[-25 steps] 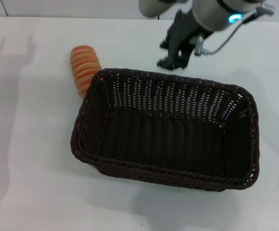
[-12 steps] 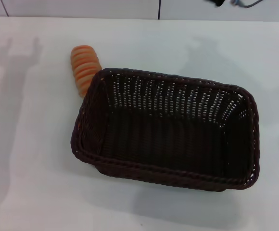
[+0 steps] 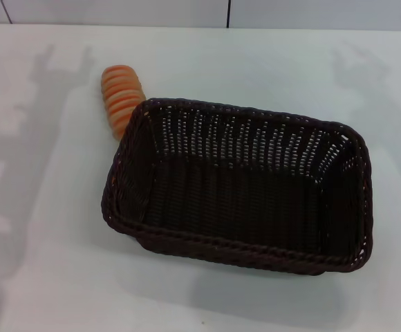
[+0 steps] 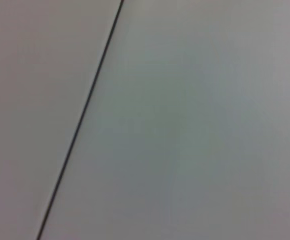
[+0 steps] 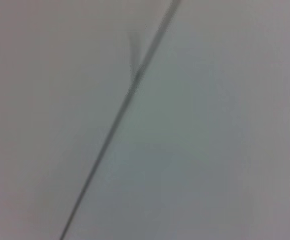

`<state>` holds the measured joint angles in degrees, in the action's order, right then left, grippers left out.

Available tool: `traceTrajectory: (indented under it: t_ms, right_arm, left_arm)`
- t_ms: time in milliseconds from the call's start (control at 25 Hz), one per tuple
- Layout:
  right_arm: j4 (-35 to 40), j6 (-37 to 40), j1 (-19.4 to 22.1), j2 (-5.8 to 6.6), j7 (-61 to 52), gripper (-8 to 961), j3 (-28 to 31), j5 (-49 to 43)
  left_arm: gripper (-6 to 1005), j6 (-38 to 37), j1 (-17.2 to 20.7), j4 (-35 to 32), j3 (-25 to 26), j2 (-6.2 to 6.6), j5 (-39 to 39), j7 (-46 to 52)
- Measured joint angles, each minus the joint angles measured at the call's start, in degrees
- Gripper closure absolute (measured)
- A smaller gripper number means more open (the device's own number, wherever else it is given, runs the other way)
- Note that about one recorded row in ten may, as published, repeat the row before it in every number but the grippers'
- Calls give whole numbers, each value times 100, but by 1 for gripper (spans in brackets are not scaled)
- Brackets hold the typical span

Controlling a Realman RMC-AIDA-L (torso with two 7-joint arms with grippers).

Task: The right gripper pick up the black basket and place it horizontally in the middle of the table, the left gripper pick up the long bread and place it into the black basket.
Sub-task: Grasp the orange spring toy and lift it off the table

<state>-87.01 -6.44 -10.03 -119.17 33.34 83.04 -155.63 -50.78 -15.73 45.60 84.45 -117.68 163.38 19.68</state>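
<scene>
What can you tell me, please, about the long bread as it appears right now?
The long bread is a small oblong loaf, tan with orange crosswise ridges and a rounded far end. It lies flat on the white table, angled, outside the black basket at its far left corner. Its near end meets or slips behind the basket's rim; whether they touch cannot be told. No claw is on it.
</scene>
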Motion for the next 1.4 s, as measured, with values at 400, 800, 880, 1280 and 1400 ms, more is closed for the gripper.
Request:
traceTrajectory:
  t_ms: [400, 800, 880, 1280, 1400]
  right_arm:
    - [2815, 5498, 553, -27, -37, 582, -1449, 1432]
    - [4487, 6262, 19, -28, -170, 582, -1896, 2850]
    - [4741, 6253, -95, -26, -349, 582, -1924, 2930]
    - [5265, 6251, -473, -30, -408, 582, -1993, 3023]
    - [5317, 6273, -521, -25, -436, 582, -2048, 3020]
  left_arm:
    - [219, 1136, 425, 1434, -369, 70, 208, 199]
    - [219, 5576, 561, 3964, -356, 102, 211, -144]
    - [219, 6402, 452, 4303, -213, 18, 210, -319]
    - [218, 9910, -1121, 4400, 250, -65, 208, -502]
    - [218, 10545, -1756, 3860, 410, -62, 211, -488]
